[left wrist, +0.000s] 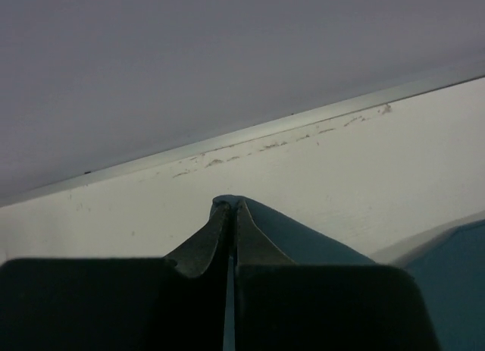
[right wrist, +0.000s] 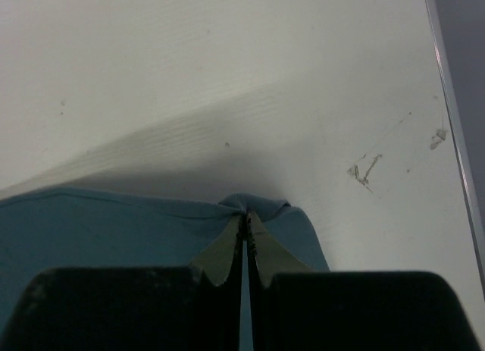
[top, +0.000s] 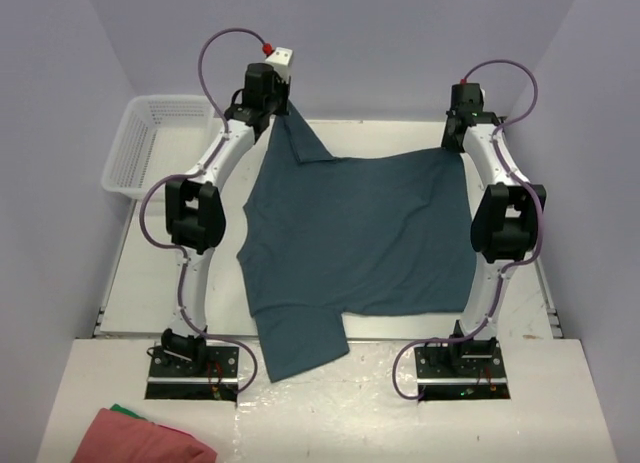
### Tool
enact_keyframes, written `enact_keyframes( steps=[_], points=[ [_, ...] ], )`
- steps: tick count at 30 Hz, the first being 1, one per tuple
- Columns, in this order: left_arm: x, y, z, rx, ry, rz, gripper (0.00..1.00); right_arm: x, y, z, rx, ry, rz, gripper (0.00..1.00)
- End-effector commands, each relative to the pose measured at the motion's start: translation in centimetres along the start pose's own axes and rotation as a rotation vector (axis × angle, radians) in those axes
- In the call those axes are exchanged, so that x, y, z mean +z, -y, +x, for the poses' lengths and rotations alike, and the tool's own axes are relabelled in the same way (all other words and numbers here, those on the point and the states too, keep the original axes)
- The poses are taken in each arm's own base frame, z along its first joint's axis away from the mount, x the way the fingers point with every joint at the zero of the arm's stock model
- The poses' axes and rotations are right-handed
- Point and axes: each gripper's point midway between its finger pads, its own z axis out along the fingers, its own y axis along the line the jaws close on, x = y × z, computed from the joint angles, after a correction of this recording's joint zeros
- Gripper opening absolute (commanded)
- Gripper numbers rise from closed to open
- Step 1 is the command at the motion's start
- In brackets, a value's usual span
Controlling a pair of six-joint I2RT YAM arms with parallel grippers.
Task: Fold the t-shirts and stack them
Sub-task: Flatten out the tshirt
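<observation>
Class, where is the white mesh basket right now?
In the top view, the white basket sits at the far left corner, by the left wall, just left of the left arm and apart from the teal t-shirt.

Soft even light falling from above, table [top: 385, 138] glowing pale and washed-out, t-shirt [right wrist: 114, 222] casting a broad grey shadow in the right wrist view, near fingers [left wrist: 83, 305] blurring dark.

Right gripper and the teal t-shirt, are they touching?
Touching. The right wrist view shows the right gripper shut on a bunched edge of the t-shirt, with the fabric pinched between its tips.
</observation>
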Motion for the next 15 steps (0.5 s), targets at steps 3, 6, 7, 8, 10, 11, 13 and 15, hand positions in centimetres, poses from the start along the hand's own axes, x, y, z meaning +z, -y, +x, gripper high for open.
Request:
enact_keyframes(
  steps=[3,6,7,8,10,11,13,15],
  points=[
    [1.7,-1.5,-0.9,0.075,0.013,-0.046,0.0,1.2,1.2,-2.5,0.0,0.036,0.01,0.0],
    [2.5,-1.3,-0.4,0.084,0.006,-0.033,0.0,2.1,1.5,-3.0,-0.004,0.038,0.018,0.0],
    [2.7,-1.3,-0.2,0.086,0.004,-0.029,0.0,2.3,1.7,-3.2,-0.006,0.04,0.02,0.0],
    [2.8,-1.3,0.0,0.086,0.001,-0.028,0.0,2.6,1.8,-3.5,-0.006,0.043,0.021,0.0],
    [2.8,-1.1,0.2,0.081,0.003,-0.021,0.0,2.8,1.9,-3.6,-0.005,0.039,0.015,0.0],
    [2.7,-1.1,0.4,0.08,-0.003,-0.021,0.0,3.1,1.8,-3.6,-0.003,0.036,0.007,0.0],
    [2.6,-0.8,0.6,0.076,-0.006,-0.01,0.0,3.3,1.7,-3.7,-0.001,0.038,0.001,0.0],
    [2.3,-0.5,0.9,0.074,-0.015,-0.004,0.0,3.6,1.8,-3.5,-0.002,0.031,0.008,0.0]
  ],
)
